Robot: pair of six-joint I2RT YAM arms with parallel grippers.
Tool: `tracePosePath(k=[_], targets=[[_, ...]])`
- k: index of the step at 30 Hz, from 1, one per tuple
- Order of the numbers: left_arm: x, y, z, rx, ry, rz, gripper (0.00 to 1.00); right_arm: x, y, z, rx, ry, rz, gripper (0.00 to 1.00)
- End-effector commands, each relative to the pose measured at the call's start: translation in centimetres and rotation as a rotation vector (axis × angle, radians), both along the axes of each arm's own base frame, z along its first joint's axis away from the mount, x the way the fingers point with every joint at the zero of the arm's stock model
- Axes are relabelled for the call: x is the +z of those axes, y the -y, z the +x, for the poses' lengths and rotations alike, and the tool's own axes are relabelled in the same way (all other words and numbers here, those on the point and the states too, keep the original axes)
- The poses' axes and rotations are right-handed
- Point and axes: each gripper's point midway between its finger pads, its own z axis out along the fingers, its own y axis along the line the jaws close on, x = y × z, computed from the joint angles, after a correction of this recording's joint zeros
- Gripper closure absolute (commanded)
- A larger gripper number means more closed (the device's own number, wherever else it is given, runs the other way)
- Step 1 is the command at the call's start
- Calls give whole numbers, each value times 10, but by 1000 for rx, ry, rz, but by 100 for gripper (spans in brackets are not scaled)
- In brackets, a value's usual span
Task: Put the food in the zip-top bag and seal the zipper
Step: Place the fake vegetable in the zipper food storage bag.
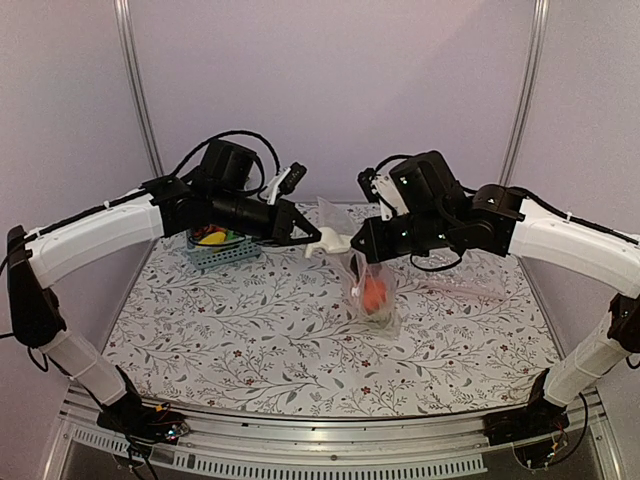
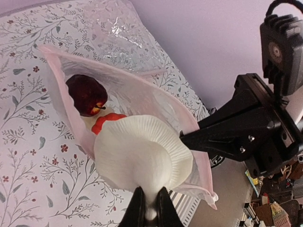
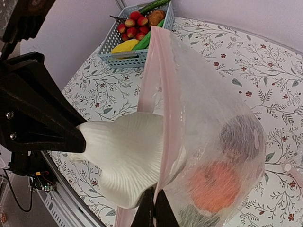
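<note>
Left gripper: clamped on long cream-white toy vegetable.
Right gripper: pinched rim of clear crinkly plastic bag.
Inside bag: orange piece, dark maroon round piece.

Soft, even purplish light, faint shadows, perhaps slight close-range blur.

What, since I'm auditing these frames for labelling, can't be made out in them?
Top view: basket contents, mostly hidden behind the left arm.
Left wrist view: orange piece, largely covered by the white vegetable.
Right wrist view: maroon piece, blurred through the bag; a greenish shape at the bottom edge is cut off.
</note>
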Motion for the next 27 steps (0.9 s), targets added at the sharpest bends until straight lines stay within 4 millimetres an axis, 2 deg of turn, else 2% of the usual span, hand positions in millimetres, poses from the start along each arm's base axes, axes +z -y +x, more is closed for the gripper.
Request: tracePosePath(k=[1, 12, 18, 21, 25, 27], targets=[[6, 14, 4, 0, -14, -23, 94, 7, -12, -10, 61, -4, 51, 100], [4, 43, 16, 0, -30, -52, 93, 3, -26, -17, 111, -23, 60, 100], [-19, 46, 33, 65, -3, 38, 94, 2, -30, -18, 120, -27, 63, 100], [-21, 50, 35, 84, 17, 47, 93, 1, -30, -17, 115, -24, 61, 100], [-21, 55, 31, 72, 31, 47, 86, -1, -27, -15, 96, -24, 55, 100], [-21, 55, 29, 65, 36, 50, 78, -1, -23, -10, 59, -6, 45, 100]])
